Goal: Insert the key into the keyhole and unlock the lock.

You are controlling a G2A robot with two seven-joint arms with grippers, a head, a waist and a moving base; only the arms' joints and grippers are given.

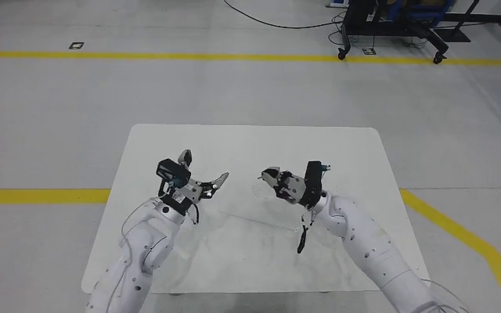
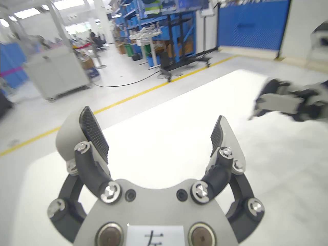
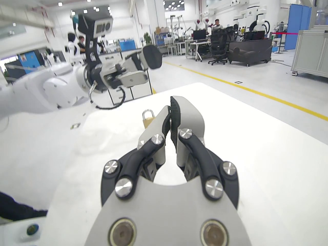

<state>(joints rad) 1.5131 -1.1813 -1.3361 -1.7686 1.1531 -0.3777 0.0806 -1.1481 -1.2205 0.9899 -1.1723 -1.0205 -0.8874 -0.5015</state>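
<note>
A small brass padlock [image 3: 148,119] with a silver shackle stands on the white table [image 3: 256,160], partly hidden behind one finger of my right gripper [image 3: 170,106]. That gripper is shut well above the table, and nothing shows between its pads. My left gripper [image 2: 153,119] hovers wide open and empty above the table, facing the right gripper [image 2: 258,106]. From above, the left gripper [image 1: 205,168] and right gripper [image 1: 268,174] sit a short gap apart near mid-table.
The table [image 1: 156,156] stands on a grey floor with yellow lines [image 1: 235,56]. A thin dark cable [image 1: 302,235] hangs by the right arm. Shelving, carts and desks are far off in the room.
</note>
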